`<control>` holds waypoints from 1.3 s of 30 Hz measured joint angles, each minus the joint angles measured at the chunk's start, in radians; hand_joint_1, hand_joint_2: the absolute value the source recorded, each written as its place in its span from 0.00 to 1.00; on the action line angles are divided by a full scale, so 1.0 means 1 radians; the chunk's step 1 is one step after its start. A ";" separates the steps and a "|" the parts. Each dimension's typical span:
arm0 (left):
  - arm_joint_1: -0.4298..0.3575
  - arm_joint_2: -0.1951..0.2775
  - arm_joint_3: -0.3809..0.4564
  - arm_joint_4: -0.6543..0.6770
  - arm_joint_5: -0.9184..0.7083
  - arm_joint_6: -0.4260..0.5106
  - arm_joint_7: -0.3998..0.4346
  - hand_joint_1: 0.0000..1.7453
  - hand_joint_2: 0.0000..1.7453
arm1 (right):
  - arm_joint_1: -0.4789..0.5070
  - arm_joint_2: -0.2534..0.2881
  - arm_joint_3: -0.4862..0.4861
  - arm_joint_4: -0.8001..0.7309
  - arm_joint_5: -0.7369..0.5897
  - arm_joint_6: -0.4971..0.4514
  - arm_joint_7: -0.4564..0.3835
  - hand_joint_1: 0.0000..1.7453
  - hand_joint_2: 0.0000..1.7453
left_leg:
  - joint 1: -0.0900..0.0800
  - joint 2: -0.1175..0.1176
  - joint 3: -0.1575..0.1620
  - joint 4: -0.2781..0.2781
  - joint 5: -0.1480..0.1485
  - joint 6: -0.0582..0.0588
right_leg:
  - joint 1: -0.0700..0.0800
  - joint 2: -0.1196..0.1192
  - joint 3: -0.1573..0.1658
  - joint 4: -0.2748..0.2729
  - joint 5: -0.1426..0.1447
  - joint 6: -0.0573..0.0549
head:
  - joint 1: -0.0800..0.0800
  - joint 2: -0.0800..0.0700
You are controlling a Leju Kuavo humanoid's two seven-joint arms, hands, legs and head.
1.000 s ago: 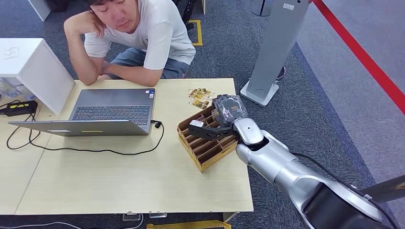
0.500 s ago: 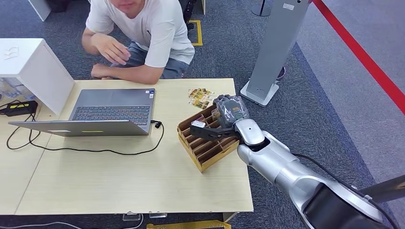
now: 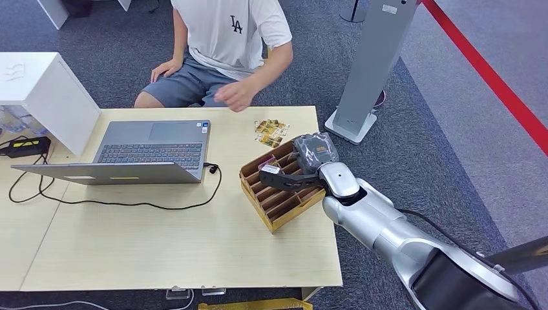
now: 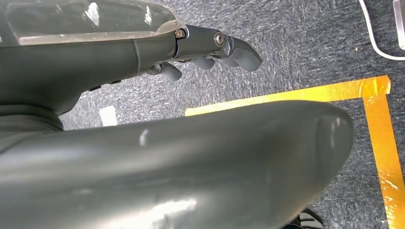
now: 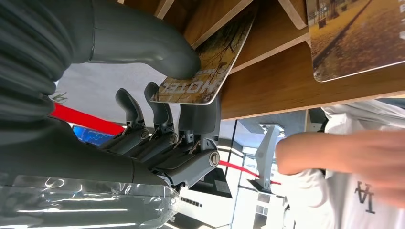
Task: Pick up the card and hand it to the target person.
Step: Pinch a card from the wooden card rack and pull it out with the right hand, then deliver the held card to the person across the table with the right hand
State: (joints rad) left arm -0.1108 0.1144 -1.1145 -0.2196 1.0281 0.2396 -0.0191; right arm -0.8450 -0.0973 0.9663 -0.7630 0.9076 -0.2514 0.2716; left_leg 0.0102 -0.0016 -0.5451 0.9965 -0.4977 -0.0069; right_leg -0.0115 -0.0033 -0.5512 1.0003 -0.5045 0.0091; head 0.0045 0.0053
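the right hand [image 3: 304, 169] is reaching over the wooden slotted organizer [image 3: 279, 188] at the right end of the pale wooden table [image 3: 161, 245], and its thumb and fingers [image 5: 165, 119] are pinching a card [image 5: 210, 62] that is sitting in one of the organizer's slots; the thumb is pressing one face of the card and the darker fingers are backing the other. in the right wrist view a second card [image 5: 356, 36] is lying in a neighbouring slot, just beside the pinched one. a small cluster of loose cards [image 3: 271, 131] is lying on the table just beyond the hand, toward the person [image 3: 226, 45], who is sitting at the table's far side in a white shirt with one hand [image 3: 234, 97] hanging over the far edge. well off to the hand's left, an open laptop [image 3: 139, 152] is resting on the table with a black cable [image 3: 129, 203] looping around it, and a white box [image 3: 45, 90] is standing past it. grey carpet is covering the floor, a grey pillar on a base [image 3: 371, 64] is standing beyond the hand to its right, and a red stripe [image 3: 491, 77] is crossing the carpet further right. the left hand [image 4: 205, 50] is hanging over carpet marked with yellow tape [image 4: 377, 124], holding nothing, its fingers curling loosely.
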 joint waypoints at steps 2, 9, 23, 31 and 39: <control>0.000 0.000 0.000 0.000 -0.001 0.000 0.000 0.00 0.00 | 0.000 0.000 0.000 0.000 0.000 -0.001 0.000 0.82 1.00 | 0.000 0.000 0.000 0.000 0.000 0.000 | 0.000 0.000 0.000 0.000 0.000 0.000 | 0.000 0.000; -0.001 0.001 -0.004 0.000 -0.014 -0.029 -0.044 0.00 0.00 | 0.000 -0.002 0.000 0.000 0.001 -0.004 0.000 0.86 1.00 | 0.000 0.000 0.000 0.000 0.000 0.000 | 0.000 0.000 0.000 0.000 0.000 0.000 | 0.001 0.000; 0.005 0.003 -0.004 0.000 0.005 -0.005 -0.054 0.00 0.00 | -0.002 -0.037 -0.029 -0.113 0.026 -0.028 0.071 0.86 1.00 | 0.000 0.000 0.000 0.000 0.000 0.000 | 0.000 0.000 0.000 0.000 0.000 0.000 | 0.001 0.000; 0.012 0.003 -0.004 0.000 0.025 0.008 -0.045 0.00 0.00 | 0.023 -0.112 -0.125 -0.457 0.167 -0.054 0.161 0.86 1.00 | 0.000 0.000 0.000 0.000 0.000 0.000 | 0.000 0.000 -0.001 0.000 0.000 0.000 | 0.000 0.000; 0.012 0.003 -0.004 0.000 0.035 -0.033 -0.041 0.00 0.75 | 0.125 -0.156 -0.191 -0.693 0.221 -0.064 0.158 0.66 1.00 | 0.000 0.000 -0.001 0.000 0.000 0.000 | 0.000 0.000 -0.001 0.000 0.000 0.000 | 0.001 0.000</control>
State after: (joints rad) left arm -0.0985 0.1175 -1.1189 -0.2194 1.0634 0.2068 -0.0603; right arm -0.7204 -0.2528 0.7751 -1.4557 1.1285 -0.3155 0.4296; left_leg 0.0102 -0.0017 -0.5460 0.9967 -0.4976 -0.0071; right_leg -0.0115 -0.0036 -0.5519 1.0003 -0.5044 0.0091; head 0.0054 0.0053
